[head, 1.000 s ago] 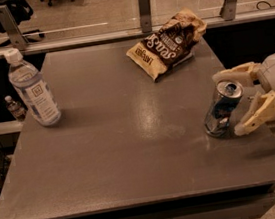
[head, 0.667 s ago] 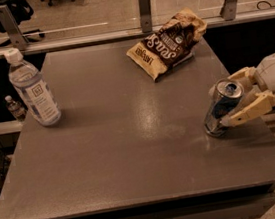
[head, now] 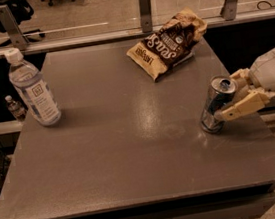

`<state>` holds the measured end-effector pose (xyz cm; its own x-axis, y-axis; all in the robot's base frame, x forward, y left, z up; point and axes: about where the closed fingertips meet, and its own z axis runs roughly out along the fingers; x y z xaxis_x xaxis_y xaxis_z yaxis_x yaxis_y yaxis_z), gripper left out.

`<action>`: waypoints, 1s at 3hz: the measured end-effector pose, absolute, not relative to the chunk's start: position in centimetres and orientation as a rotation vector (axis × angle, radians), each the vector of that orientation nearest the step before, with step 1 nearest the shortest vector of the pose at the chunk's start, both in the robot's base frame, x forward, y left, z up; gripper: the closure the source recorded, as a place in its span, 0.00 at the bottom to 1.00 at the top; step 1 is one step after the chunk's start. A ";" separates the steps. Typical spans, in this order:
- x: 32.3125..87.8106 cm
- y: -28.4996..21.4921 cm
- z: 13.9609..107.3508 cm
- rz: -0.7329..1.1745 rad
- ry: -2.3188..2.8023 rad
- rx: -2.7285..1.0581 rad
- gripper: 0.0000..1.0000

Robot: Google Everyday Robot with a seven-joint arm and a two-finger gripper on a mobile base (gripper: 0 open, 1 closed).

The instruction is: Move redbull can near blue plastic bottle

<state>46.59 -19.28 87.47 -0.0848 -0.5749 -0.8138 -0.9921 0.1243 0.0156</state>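
The redbull can (head: 212,114), slim and silver with a shiny top, stands slightly tilted near the right edge of the grey table (head: 128,153). My gripper (head: 226,98) reaches in from the right and is shut on the can, one pale finger (head: 240,107) across its front and the other behind its top. The blue plastic bottle (head: 33,90), clear with a white cap and pale label, stands upright at the table's far left, well apart from the can.
A brown and cream snack bag (head: 167,44) lies at the back centre-right of the table. A tiny pale-capped bottle (head: 15,108) stands off the table's left edge, behind the big bottle. A rail with metal posts (head: 144,2) runs along the back.
The gripper's fingers, spread wide around the can a second ago, have closed onto it. The can has shifted slightly left and back, leaning a little.
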 end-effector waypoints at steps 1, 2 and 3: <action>47.5 -18.1 90.8 0.737 1.722 -1.560 1.00; 47.5 -18.1 90.8 0.737 1.722 -1.560 1.00; 48.3 -15.1 90.4 0.773 1.733 -1.546 1.00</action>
<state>48.26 -15.12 90.40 -0.0630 -0.5887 -0.8059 -0.9930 0.1179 -0.0085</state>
